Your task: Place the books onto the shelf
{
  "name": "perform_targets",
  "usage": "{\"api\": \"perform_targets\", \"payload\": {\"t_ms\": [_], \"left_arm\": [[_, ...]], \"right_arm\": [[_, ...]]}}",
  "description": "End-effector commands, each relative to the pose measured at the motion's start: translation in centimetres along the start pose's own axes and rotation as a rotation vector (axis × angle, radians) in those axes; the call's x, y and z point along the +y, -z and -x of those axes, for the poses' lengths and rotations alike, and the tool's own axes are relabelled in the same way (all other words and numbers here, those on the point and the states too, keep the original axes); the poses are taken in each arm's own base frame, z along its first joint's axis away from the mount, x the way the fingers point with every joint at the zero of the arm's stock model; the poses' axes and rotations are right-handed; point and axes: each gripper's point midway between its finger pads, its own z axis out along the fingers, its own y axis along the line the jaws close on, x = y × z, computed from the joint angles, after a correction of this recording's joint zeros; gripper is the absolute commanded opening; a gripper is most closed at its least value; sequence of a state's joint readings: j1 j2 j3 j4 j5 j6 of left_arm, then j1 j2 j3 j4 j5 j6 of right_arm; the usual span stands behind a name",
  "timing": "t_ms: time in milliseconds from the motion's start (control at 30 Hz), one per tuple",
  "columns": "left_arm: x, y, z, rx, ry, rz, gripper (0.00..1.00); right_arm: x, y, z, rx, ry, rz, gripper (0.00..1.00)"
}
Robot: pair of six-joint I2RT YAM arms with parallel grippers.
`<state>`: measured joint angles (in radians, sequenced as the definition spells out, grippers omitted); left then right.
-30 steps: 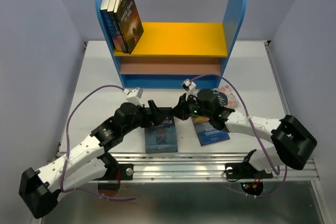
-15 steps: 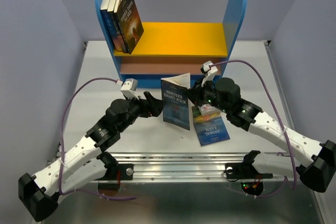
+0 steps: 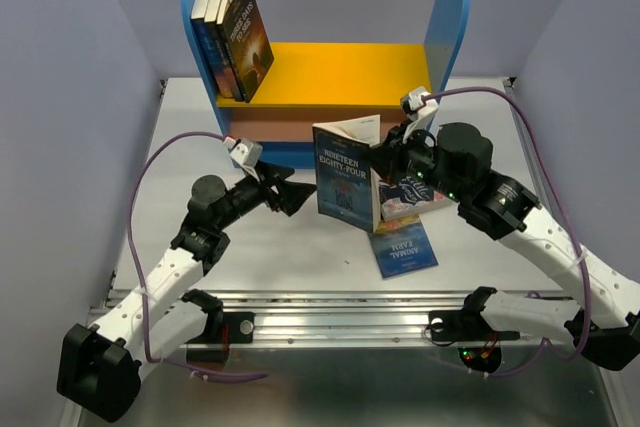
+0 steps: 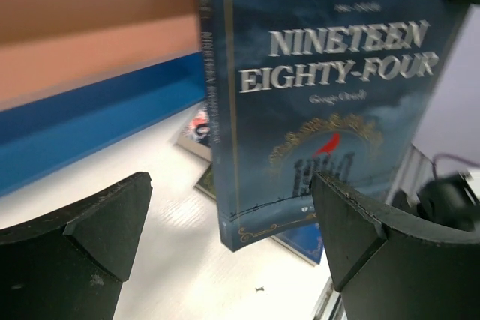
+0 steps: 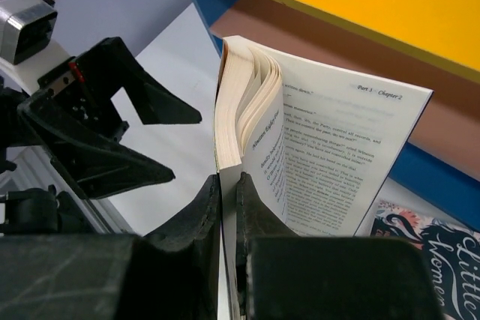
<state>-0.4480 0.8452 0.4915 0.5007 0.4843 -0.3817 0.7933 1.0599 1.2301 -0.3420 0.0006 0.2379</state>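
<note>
The right fingers (image 5: 187, 245) pinch the book (image 3: 345, 175) upright by its edge, ready for the shelf (image 3: 447, 17), while the left fingers (image 4: 82, 237) sit wide open beside it to help.

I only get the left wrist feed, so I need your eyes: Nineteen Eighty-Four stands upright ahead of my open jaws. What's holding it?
Observer: The right gripper, jaws shut on the Nineteen Eighty-Four book; its pages fan open behind the cover.
Operator: Any books shelved?
Observer: At the left end of the shelf, on the yellow board, three books stand leaning.
Operator: What's on the table?
Observer: Two lie flat near the right arm: Animal Farm and Little Women.
</note>
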Motion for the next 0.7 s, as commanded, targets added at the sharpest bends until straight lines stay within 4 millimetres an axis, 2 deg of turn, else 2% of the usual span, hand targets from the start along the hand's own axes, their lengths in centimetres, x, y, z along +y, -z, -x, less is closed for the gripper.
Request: {"api": "perform_targets", "payload": {"t_ms": [0, 67, 167, 333, 600, 667], "left_arm": [[-5.9, 1.1, 0.7, -0.02, -0.206, -0.377, 0.99], [-7.7, 1.8, 0.4, -0.006, -0.247, -0.506, 0.99], [-8.7, 2.1, 0.7, -0.012, -0.264, -0.571, 0.99], [-6.3, 0.8, 0.5, 0.009, -0.246, -0.442, 0.99], [-4.4, 0.3, 0.3, 0.035, -0.215, -0.387, 0.99], [-3.3, 0.1, 0.6, 0.036, -0.214, -0.342, 0.99]], "right_arm": [[3.7, 2.4, 6.6, -0.159, 0.006, 0.155, 0.01], [4.4, 2.4, 6.6, -0.145, 0.004, 0.188, 0.01], [5.3, 2.5, 7.1, -0.143, 0.007, 0.234, 0.01], [6.4, 3.3, 7.9, -0.15, 0.0, 0.28, 0.01], [7.2, 4.5, 8.5, -0.151, -0.007, 0.318, 0.01], [7.3, 4.8, 8.7, -0.158, -0.009, 0.322, 0.01]]}}
